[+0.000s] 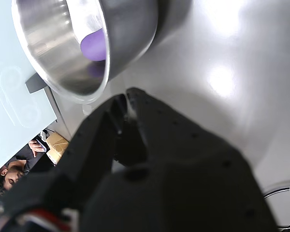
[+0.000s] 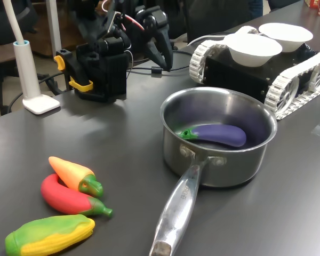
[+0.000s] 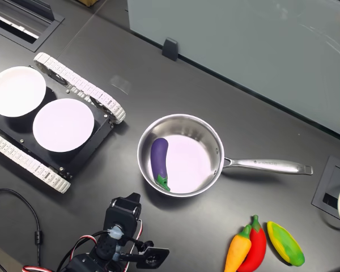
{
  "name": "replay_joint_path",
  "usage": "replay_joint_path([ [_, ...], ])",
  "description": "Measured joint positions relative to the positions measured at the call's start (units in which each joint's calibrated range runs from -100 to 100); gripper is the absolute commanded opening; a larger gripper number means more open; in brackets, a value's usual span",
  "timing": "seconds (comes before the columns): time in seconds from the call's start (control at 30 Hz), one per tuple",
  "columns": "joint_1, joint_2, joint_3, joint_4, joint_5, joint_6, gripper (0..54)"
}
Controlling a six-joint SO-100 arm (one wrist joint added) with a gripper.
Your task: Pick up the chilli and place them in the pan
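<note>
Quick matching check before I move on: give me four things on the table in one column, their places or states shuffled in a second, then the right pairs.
Things:
1. chilli
2. eggplant
3. white bowls
4. gripper

Places or states:
A. inside the pan
B. on top of the tracked vehicle
C. on the table between the carrot-like toy and the corn toy
D. near the pan's rim, holding nothing

Pairs: 1-C, 2-A, 3-B, 4-D

Two white bowls (image 3: 63, 124) are being carried on a tracked vehicle (image 3: 79, 90); a purple eggplant (image 3: 158, 158) is being held inside steel walls.
</note>
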Motion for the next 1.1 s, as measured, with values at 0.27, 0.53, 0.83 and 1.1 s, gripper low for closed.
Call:
replay_joint_path([
  [0.27, 4.6, 4.3, -7.1, 1.5, 0.8, -1.3, 0.0],
  [0.53, 12.2, 8.8, -14.2, 1.6, 1.7, -2.6, 0.0],
  [0.83, 18.0, 13.4, -21.7, 1.6, 1.8, -3.8, 0.0],
  [1.1, 21.0, 16.6, -27.5, 1.6, 1.5, -3.8, 0.0],
])
